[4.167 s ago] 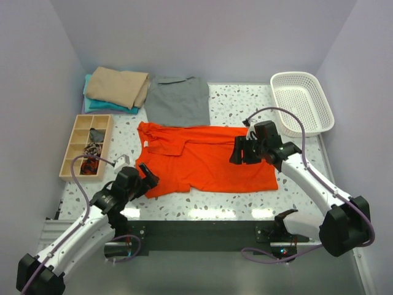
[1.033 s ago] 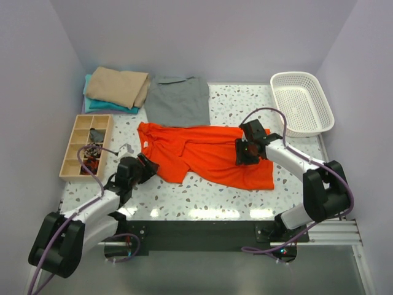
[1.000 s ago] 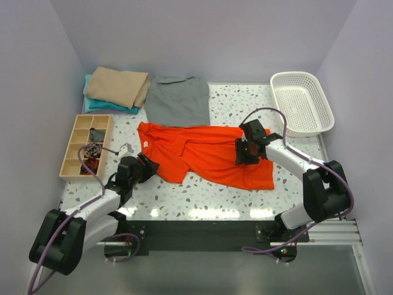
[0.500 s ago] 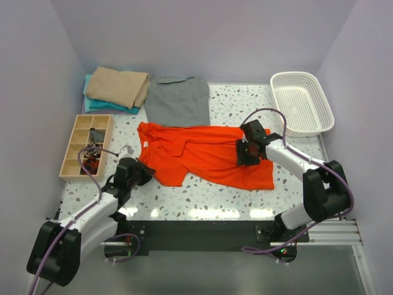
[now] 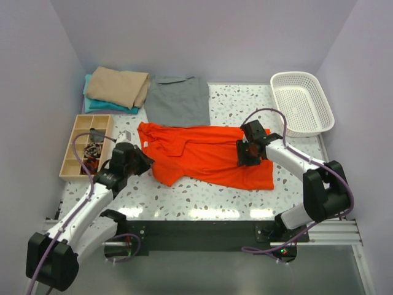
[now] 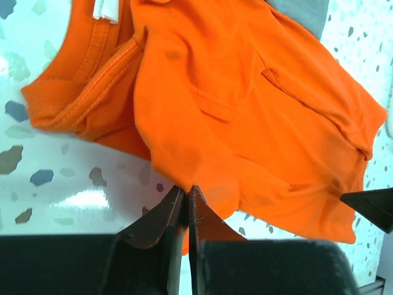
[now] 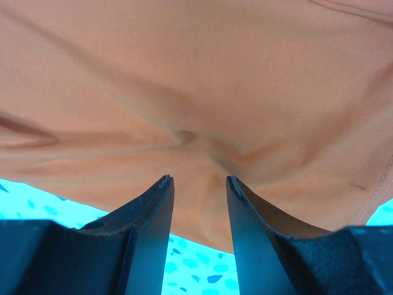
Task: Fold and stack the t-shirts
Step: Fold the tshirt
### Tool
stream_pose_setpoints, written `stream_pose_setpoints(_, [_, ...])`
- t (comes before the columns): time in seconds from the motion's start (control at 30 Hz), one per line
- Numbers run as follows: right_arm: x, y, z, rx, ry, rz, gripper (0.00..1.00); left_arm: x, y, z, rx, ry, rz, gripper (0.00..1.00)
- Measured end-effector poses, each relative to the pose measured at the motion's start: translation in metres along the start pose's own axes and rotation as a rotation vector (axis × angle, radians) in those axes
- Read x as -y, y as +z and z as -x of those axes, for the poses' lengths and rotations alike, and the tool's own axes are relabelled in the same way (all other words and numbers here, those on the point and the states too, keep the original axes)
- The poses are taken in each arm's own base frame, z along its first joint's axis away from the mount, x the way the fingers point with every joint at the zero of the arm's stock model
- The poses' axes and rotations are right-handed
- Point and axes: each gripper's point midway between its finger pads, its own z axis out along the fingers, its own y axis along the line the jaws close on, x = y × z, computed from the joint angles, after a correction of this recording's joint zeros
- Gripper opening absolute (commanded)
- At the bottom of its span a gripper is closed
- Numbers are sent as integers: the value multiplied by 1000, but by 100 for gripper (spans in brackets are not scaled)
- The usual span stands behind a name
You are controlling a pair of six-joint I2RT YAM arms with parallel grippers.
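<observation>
A bright orange-red t-shirt (image 5: 209, 157) lies spread across the middle of the table, its near left part bunched into a fold. My left gripper (image 5: 146, 165) is shut on that fold's edge; in the left wrist view the jaws (image 6: 184, 192) pinch the orange-red cloth (image 6: 245, 110). My right gripper (image 5: 245, 153) rests on the shirt's right part, open; in the right wrist view (image 7: 198, 179) its jaws stand apart over puckered cloth (image 7: 196, 92). A grey t-shirt (image 5: 178, 101) lies flat behind. A folded tan t-shirt (image 5: 116, 86) sits on a teal one (image 5: 93, 106) at the back left.
A white mesh basket (image 5: 319, 120) stands at the back right. A wooden compartment tray (image 5: 69, 161) with small items lies along the left edge, close to my left arm. The speckled tabletop (image 5: 202, 196) shows bare in front of the shirt.
My left gripper has shut on the shirt's near left edge and moved up and toward the back of the table with it, so the fold has shifted. The right arm has moved down.
</observation>
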Motion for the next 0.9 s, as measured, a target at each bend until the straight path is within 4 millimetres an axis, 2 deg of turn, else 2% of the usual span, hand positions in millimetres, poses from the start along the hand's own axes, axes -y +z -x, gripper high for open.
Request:
stream_pose_setpoints(0.17, [0, 0, 0, 1, -3, -1, 44, 8, 32, 6, -40, 24, 34, 17])
stream_pose_setpoints(0.33, [0, 0, 2, 3, -8, -1, 43, 31, 85, 22, -58, 43, 27, 20])
stream_pose_setpoints(0.37, [-1, 1, 3, 3, -9, 0, 43, 42, 100, 29, -56, 50, 9, 37])
stream_pose_setpoints(0.43, [-1, 1, 5, 4, -11, 0, 44, 57, 122, 39, -49, 63, -23, 48])
stream_pose_setpoints(0.47, [-1, 1, 6, 6, -11, 0, 44, 68, 134, 45, -46, 65, -50, 59])
stream_pose_setpoints(0.6, [-1, 1, 6, 7, -12, 0, 44, 93, 166, 62, -51, 95, -82, 63])
stream_pose_setpoints(0.67, [-1, 1, 6, 7, -12, 0, 44, 97, 171, 67, -43, 108, -88, 64])
stream_pose_setpoints(0.73, [-1, 1, 6, 7, -12, 0, 44, 94, 165, 65, -45, 118, -86, 65])
stream_pose_setpoints(0.9, [-1, 1, 6, 8, -12, 0, 44, 75, 123, 53, -38, 146, -71, 65])
